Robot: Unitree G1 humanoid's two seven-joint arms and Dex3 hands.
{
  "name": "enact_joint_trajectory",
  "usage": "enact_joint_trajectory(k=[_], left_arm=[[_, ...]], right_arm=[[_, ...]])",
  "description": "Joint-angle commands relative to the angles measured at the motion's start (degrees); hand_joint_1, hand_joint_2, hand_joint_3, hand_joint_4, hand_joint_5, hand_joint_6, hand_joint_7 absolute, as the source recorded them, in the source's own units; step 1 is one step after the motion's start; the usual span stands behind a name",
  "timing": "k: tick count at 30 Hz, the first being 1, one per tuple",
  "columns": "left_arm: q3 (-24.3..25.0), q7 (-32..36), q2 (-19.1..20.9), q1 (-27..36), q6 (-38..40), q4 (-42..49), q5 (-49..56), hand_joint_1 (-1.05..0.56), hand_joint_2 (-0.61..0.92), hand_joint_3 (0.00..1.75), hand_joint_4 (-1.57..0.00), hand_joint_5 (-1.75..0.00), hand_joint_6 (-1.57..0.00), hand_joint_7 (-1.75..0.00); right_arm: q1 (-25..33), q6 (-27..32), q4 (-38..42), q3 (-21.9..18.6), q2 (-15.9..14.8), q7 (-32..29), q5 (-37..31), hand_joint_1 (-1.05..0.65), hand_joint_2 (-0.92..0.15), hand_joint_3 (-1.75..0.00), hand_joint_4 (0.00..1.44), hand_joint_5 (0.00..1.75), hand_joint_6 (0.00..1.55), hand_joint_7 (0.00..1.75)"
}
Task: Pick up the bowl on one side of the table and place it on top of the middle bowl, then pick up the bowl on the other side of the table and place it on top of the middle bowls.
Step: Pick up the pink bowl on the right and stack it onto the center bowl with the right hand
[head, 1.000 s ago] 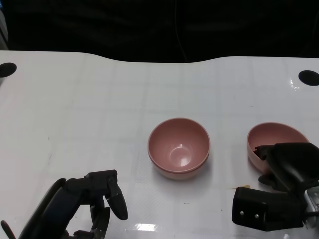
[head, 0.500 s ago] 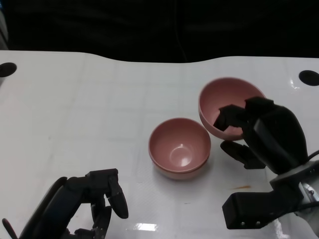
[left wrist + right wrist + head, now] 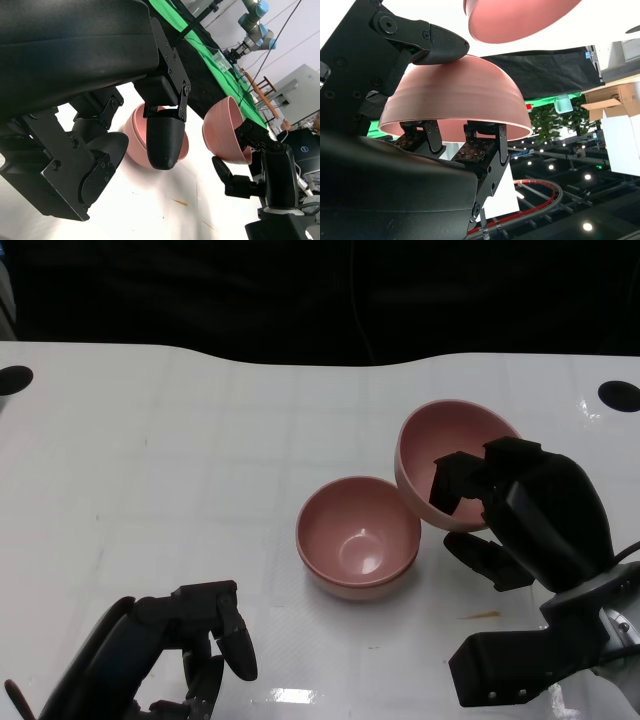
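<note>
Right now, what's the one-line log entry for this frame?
right hand: holds pink bowl, lifted, tilted, beside middle stack | middle bowls: on table, one already stacked | left hand: holds nothing, low near table edge

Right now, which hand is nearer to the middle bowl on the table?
The right hand, beside the middle bowl and gripping a tilted pink bowl lifted off the table. The left hand sits lower left, empty.
</note>
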Motion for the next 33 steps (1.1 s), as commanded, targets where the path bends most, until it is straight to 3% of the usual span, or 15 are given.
enact_joint_trajectory(k=[1,3,5,10,15,31,33], left_arm=[[0.1,-0.4,0.4,0.3,-0.6,0.9,0.3,0.13,0.22,1.6,-0.92,-1.74,-0.84,-1.51],[0.1,-0.4,0.5,0.3,-1.0,1.7,0.5,0.12,0.23,1.59,-0.91,-1.73,-0.83,-1.5],[0.0,-0.5,0.5,0.1,-1.6,2.7,0.5,0.1,0.25,1.57,-0.9,-1.73,-0.82,-1.5],[-0.2,-0.6,0.4,0.0,-2.0,3.3,0.5,0.09,0.27,1.55,-0.89,-1.74,-0.82,-1.5],[-0.2,-0.6,0.3,0.0,-1.6,3.1,0.5,0.09,0.26,1.55,-0.89,-1.74,-0.81,-1.51],[-0.3,-0.8,0.3,0.1,-1.3,2.6,0.6,0.08,0.25,1.57,-0.89,-1.74,-0.81,-1.52],[-0.4,-0.7,0.2,0.1,-1.2,2.4,0.8,0.08,0.25,1.57,-0.89,-1.74,-0.81,-1.52]], right_arm=[[-2.4,-3.5,1.9,0.6,0.1,-0.1,1.8,-0.19,-0.2,-1.38,1.02,1.75,0.85,1.62],[-6.3,-9.2,5.8,2.9,1.7,1.8,3.7,-0.2,-0.19,-1.43,1.02,1.75,0.9,1.45],[-9.7,-13.0,9.8,4.9,3.5,4.2,5.1,-0.18,-0.28,-1.27,0.98,1.75,0.79,1.66],[-13.3,-17.1,16.7,6.2,6.1,4.9,6.2,-0.13,-0.26,-1.27,0.99,1.75,0.79,1.71],[-14.8,-18.3,20.4,6.5,7.3,3.6,5.5,-0.08,-0.24,-1.29,0.99,1.75,0.77,1.75],[-16.0,-18.2,22.5,7.7,6.8,3.4,3.6,-0.1,-0.24,-1.27,0.98,1.75,0.76,1.75],[-16.5,-17.7,23.7,8.9,6.3,3.2,1.9,-0.07,-0.22,-1.19,0.98,1.75,0.73,1.75]])
